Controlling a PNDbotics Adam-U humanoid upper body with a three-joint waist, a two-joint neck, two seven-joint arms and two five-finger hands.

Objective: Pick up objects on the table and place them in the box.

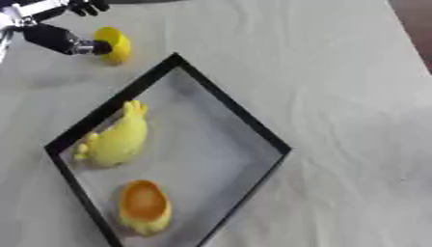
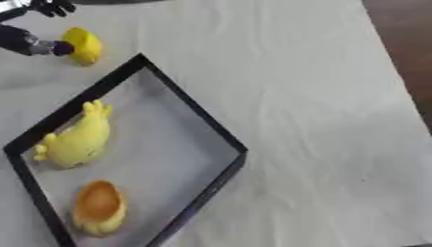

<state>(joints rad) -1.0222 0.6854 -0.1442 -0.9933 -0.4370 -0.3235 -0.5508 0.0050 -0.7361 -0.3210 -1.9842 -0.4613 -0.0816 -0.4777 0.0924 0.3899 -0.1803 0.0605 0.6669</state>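
A black-rimmed box (image 1: pixel 229 102) lies askew on the white cloth. Inside it rest a yellow duck-like toy (image 1: pixel 116 138) and, nearer to me, an orange-and-yellow cup-shaped piece (image 1: pixel 143 206). Outside the box, just past its far corner, a round yellow object (image 1: pixel 114 44) sits on the table. My left hand (image 1: pixel 57 37) comes in from the upper left. One black digit touches the left side of the yellow object, and the other fingers (image 1: pixel 86 6) stay higher up, apart from it. Nothing is held.
The white cloth (image 1: pixel 337 96) stretches wide to the right of the box. The table's edge and brown floor (image 2: pixel 405 43) show at the upper right.
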